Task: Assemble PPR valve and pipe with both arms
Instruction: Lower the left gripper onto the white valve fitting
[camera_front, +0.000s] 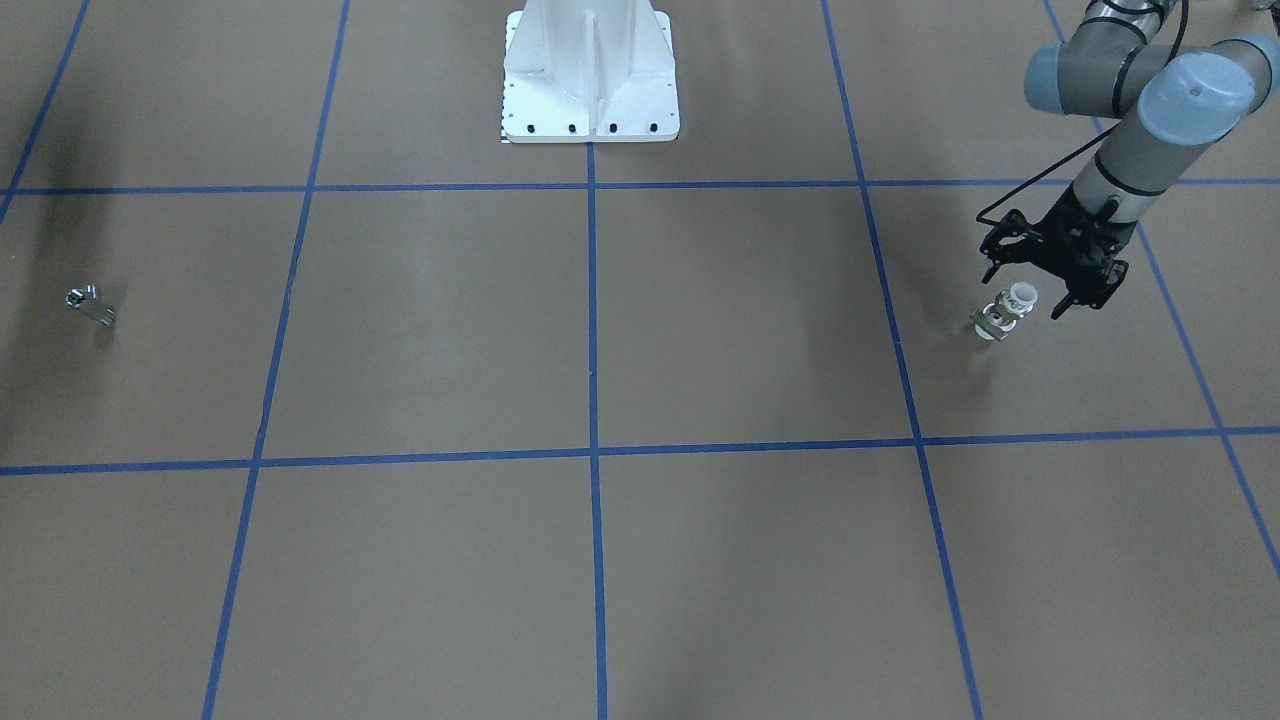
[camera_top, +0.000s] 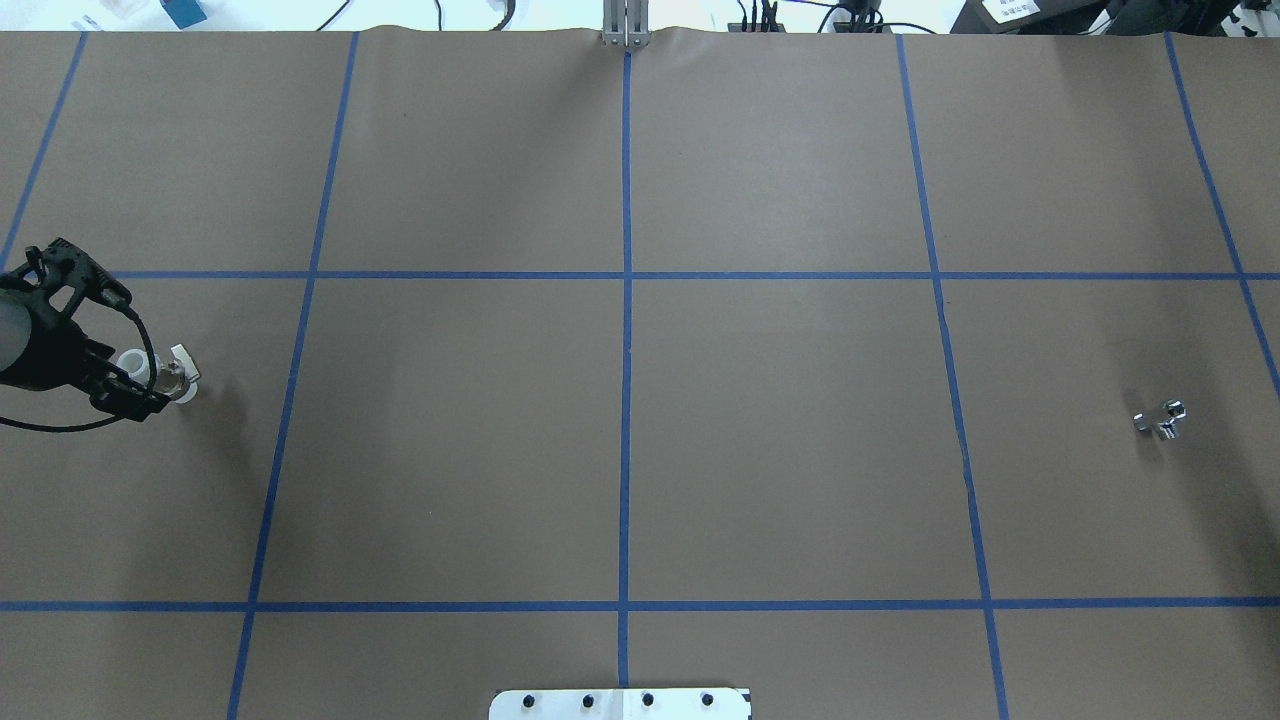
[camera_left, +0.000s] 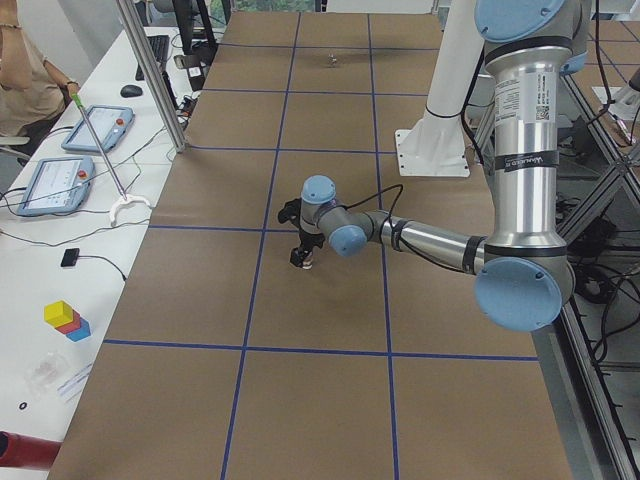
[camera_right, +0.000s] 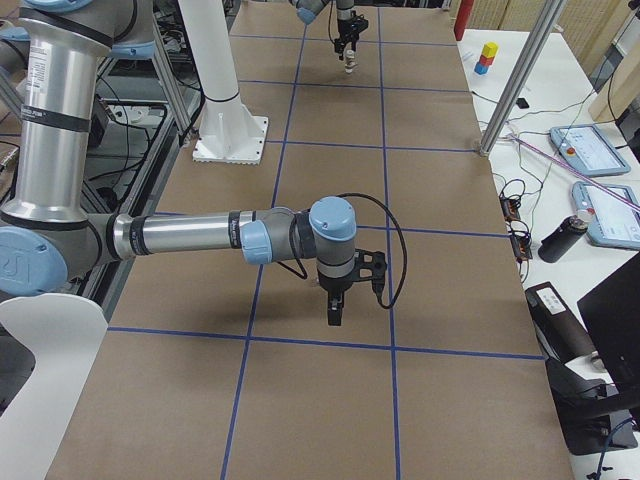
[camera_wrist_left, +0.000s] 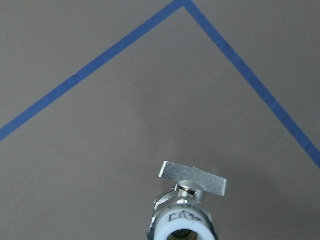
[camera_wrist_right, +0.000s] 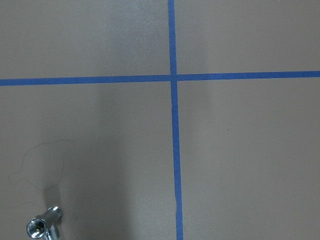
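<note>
The PPR valve (camera_front: 1008, 310) is a white stub with a flat grey lever. It lies on the brown table (camera_front: 600, 330) at the robot's far left and also shows in the overhead view (camera_top: 160, 374) and low in the left wrist view (camera_wrist_left: 182, 220). My left gripper (camera_front: 1028, 290) is open just above it, with one finger on each side. The pipe (camera_front: 90, 303) is a small shiny silver piece lying alone at the far right (camera_top: 1160, 418), low left in the right wrist view (camera_wrist_right: 44, 227). My right gripper (camera_right: 335, 310) shows only in the exterior right view, pointing down; it is open.
The white flanged pedestal (camera_front: 590, 80) stands at the robot's side of the table, mid-width. Blue tape lines (camera_top: 625, 300) divide the brown surface into squares. Beside the table stands a desk with tablets (camera_left: 60, 180) and coloured blocks (camera_left: 65, 320).
</note>
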